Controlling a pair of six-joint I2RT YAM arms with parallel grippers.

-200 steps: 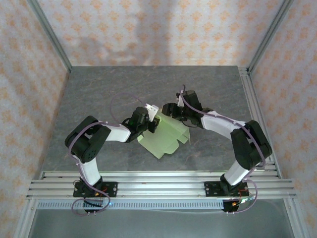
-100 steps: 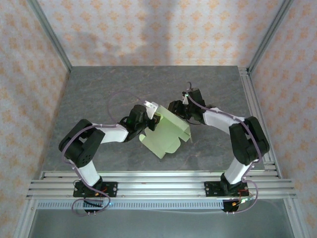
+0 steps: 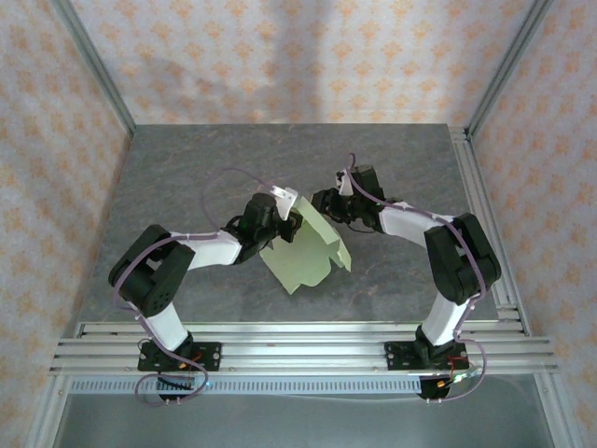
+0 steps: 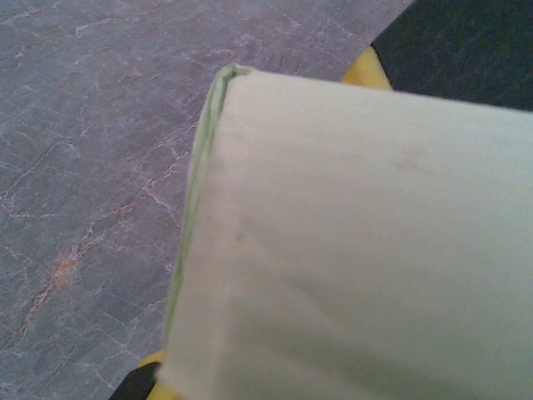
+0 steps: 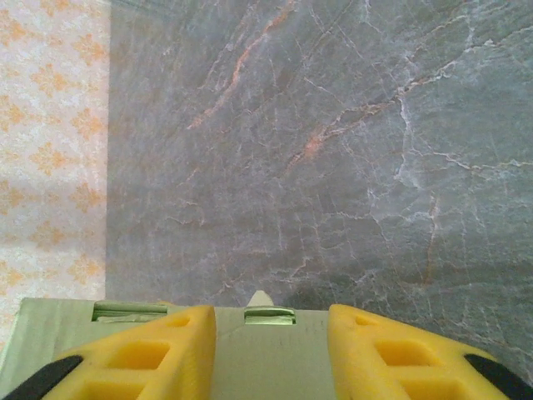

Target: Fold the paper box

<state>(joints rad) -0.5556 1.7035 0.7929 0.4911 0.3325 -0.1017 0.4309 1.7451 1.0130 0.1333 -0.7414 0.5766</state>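
With my left gripper (image 3: 282, 217) clamped on the paper box (image 3: 308, 247), I hold it tilted up off mid-table (image 3: 187, 187) so my right gripper (image 5: 269, 323), fingers apart, can straddle its slotted far edge for folding.

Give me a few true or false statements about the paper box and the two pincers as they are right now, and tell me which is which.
1. No pincer touches the paper box. False: the left pincer is shut on its edge and holds it tilted up.
2. The paper box is pale yellow-green card. True.
3. The right pincer is closed tight, with its fingers meeting. False: its yellow fingers stand apart, and the card's slotted edge shows between them.
4. The table is grey with pale veins. True.
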